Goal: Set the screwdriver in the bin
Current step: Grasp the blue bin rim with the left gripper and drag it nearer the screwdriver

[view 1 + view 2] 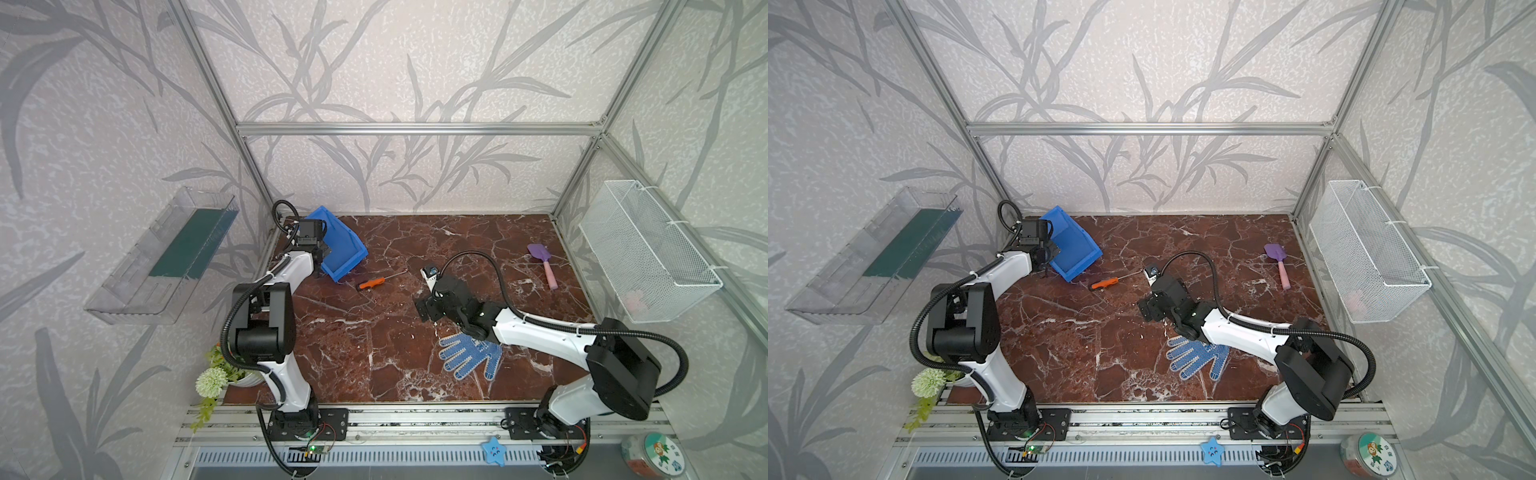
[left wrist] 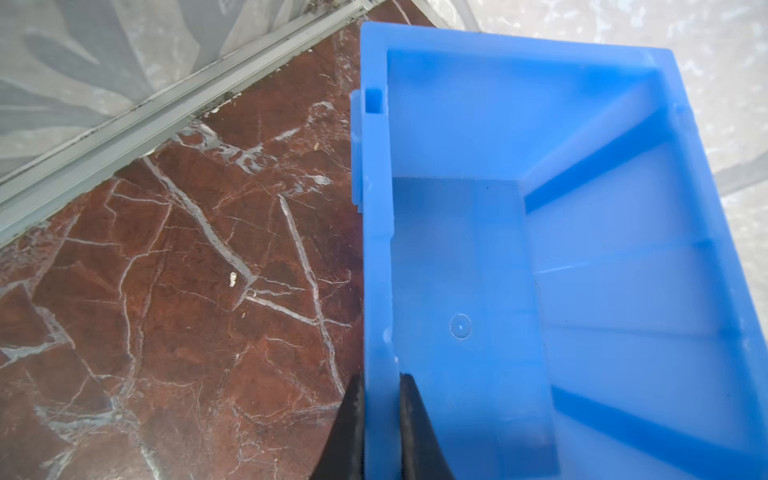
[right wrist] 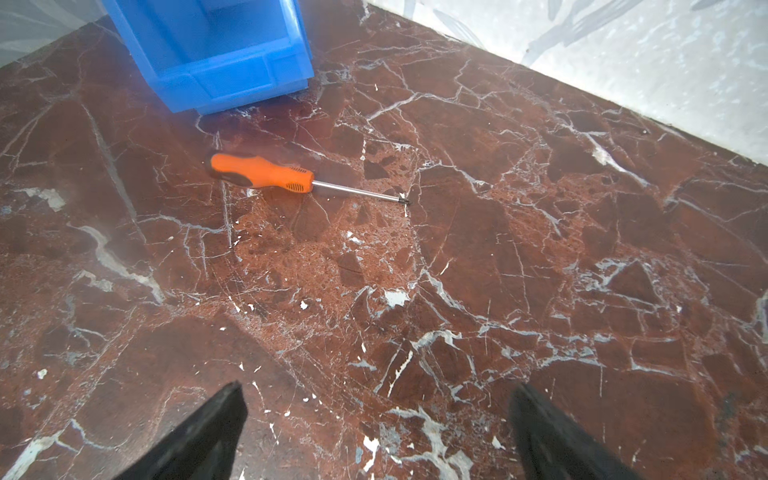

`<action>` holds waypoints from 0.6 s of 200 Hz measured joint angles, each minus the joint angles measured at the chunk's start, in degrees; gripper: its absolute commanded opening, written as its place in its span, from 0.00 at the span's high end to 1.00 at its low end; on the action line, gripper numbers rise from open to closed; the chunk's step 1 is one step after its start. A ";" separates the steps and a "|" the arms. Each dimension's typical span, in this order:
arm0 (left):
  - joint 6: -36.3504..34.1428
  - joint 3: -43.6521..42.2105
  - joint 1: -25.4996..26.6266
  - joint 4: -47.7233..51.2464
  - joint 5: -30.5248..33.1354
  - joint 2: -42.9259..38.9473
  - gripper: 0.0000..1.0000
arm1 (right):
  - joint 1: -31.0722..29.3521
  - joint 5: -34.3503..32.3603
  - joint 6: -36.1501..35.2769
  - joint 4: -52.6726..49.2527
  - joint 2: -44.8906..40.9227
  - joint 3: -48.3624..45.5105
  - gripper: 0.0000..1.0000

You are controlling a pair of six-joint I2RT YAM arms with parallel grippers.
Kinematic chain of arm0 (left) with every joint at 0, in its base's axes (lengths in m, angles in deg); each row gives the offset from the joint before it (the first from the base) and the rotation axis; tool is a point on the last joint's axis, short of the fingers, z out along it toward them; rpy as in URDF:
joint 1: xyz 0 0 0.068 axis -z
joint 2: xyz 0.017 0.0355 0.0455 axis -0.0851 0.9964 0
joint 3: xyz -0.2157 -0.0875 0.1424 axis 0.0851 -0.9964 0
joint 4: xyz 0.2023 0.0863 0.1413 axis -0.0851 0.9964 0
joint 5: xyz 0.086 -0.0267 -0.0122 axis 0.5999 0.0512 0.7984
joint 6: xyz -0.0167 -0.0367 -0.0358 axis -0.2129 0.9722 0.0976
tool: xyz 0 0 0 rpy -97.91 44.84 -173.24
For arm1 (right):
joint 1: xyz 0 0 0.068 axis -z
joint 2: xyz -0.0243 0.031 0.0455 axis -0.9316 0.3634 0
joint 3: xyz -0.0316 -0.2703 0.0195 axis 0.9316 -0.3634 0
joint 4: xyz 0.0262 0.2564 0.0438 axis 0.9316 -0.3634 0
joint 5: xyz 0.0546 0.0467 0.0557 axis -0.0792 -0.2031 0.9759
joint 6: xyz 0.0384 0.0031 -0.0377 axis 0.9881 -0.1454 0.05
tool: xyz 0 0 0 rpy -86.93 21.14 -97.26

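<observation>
The blue bin (image 1: 340, 245) (image 1: 1073, 249) stands at the back left of the marble table, its side wall (image 2: 376, 291) pinched between the two black fingers of my left gripper (image 2: 381, 376), which is shut on it. The bin's inside is empty. The orange and black screwdriver (image 1: 372, 283) (image 1: 1105, 283) (image 3: 266, 172) lies flat on the table just in front of the bin, silver shaft pointing right. My right gripper (image 3: 378, 399) (image 1: 428, 276) hovers to the right of the shaft tip, jaws wide open with only marble between them.
A blue dotted glove (image 1: 469, 353) lies under the right forearm. A purple-and-pink toy spatula (image 1: 544, 264) rests at the back right. A white mesh basket (image 1: 648, 249) hangs on the right wall, a clear tray (image 1: 162, 257) on the left wall. A plant (image 1: 220, 374) sits front left.
</observation>
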 measured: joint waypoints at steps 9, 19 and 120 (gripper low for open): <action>-0.66 0.52 0.00 0.44 -0.20 0.00 1.00 | 0.00 -0.39 0.22 0.00 0.00 0.00 0.01; -1.73 1.25 0.04 0.90 -0.61 0.00 1.00 | 0.02 -0.87 0.66 0.00 0.00 0.00 0.01; -22.62 16.44 18.93 6.43 -7.50 -1.53 1.00 | 12.90 -2.43 13.55 -4.15 -7.98 -4.50 0.01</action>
